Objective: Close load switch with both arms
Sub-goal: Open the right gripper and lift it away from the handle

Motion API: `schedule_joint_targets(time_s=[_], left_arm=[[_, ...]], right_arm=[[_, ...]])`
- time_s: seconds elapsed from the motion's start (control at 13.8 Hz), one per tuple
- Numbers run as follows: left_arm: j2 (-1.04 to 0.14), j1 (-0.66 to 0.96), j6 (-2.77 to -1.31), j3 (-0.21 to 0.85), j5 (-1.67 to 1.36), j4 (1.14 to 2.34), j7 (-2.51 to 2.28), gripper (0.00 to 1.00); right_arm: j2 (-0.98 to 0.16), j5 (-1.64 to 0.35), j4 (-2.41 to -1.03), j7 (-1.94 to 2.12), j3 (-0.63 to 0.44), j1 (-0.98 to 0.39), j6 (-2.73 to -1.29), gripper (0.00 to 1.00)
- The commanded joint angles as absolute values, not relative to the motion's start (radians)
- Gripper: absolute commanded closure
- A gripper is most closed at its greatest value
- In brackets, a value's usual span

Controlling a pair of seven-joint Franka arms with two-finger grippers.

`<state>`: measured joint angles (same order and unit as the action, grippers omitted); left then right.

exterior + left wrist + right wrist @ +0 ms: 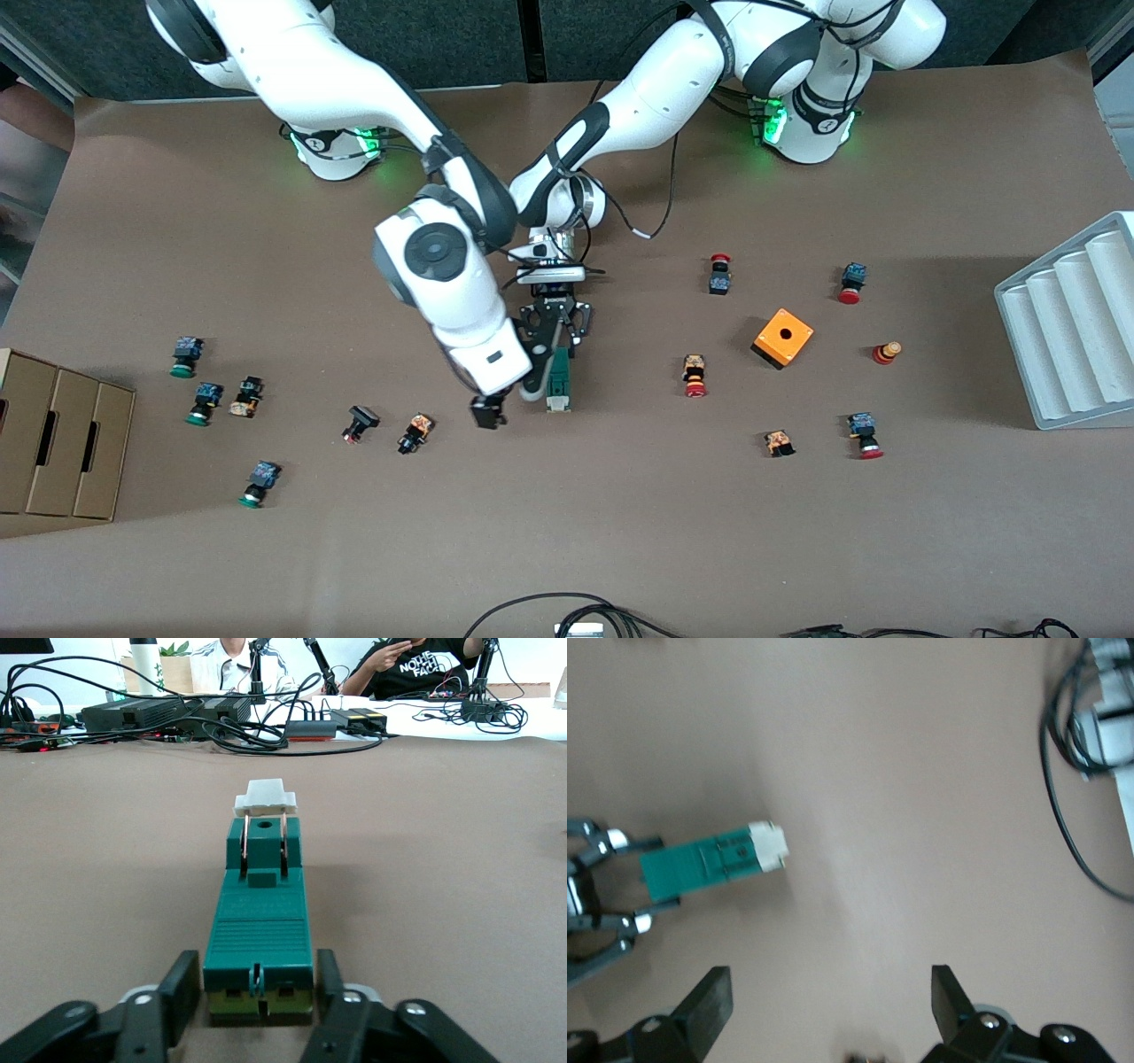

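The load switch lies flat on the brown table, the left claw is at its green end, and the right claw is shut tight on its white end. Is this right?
Not quite. The right claw is open and holds nothing, away from the load switch, as the right wrist view shows. The rest stands: the switch lies flat on the table, with the left claw at its green end.

Load switch (558, 383) (259, 930) (713, 867): narrow dark-green rectangular block, white lever piece at its end nearer the front camera. Lies flat mid-table, lengthwise toward that camera.
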<state>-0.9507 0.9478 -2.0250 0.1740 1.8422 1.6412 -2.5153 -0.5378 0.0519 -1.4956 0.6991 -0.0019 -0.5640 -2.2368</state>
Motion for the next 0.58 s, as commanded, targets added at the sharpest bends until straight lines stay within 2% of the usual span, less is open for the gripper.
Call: schedule_joint_targets(time_s=[0.0, 0.51], left_arm=[[-0.937, 0.945, -2.049, 0.175, 1.832, 1.644, -2.519, 0.00], [-0.862, 0.945, -2.080, 0.183, 1.633, 1.643, -2.331, 0.00]], right_arm=[[-0.467, 0.000, -1.508, 0.706, 0.005, -0.499, -2.162, 0.00], [-0.399, -0.162, -1.508, 0.654, 0.005, -0.329, -2.148, 0.00]])
